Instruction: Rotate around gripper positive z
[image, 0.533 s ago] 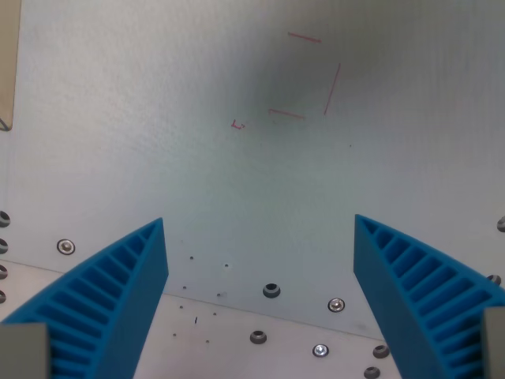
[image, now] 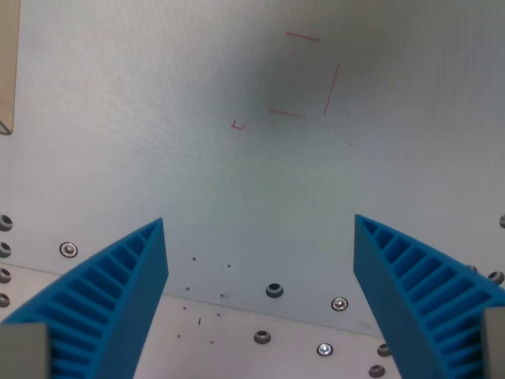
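My gripper [image: 259,237] is open and empty. Its two blue ribbed fingers [image: 118,292] rise from the bottom corners of the wrist view, wide apart. Below them lies a pale grey table surface [image: 158,142]. Thin red marker lines [image: 312,75] form part of a square outline near the top middle, with a small red mark [image: 237,125] to their left. Nothing sits between the fingers.
A seam crosses the lower part of the view, with several screws and bolt holes [image: 274,290] along a lighter metal plate [image: 237,339]. A beige object's edge [image: 8,63] shows at the top of the wrist view's left side.
The whole scene has shifted very slightly, with the screws a few pixels to the right and the red marks a touch higher: the camera has moved. The fingers stay open as before.
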Action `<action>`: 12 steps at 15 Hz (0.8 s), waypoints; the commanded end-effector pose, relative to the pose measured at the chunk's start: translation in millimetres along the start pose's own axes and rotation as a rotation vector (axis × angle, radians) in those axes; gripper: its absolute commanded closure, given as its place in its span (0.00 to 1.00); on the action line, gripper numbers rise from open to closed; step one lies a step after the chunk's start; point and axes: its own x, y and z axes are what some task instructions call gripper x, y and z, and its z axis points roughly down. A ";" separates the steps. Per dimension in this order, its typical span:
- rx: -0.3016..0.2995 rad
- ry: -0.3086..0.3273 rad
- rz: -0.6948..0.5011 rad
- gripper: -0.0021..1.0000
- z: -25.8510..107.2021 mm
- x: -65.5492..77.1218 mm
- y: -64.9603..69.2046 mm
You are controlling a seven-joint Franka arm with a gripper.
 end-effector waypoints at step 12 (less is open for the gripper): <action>0.000 0.004 0.214 0.00 -1.7 -0.2 0.1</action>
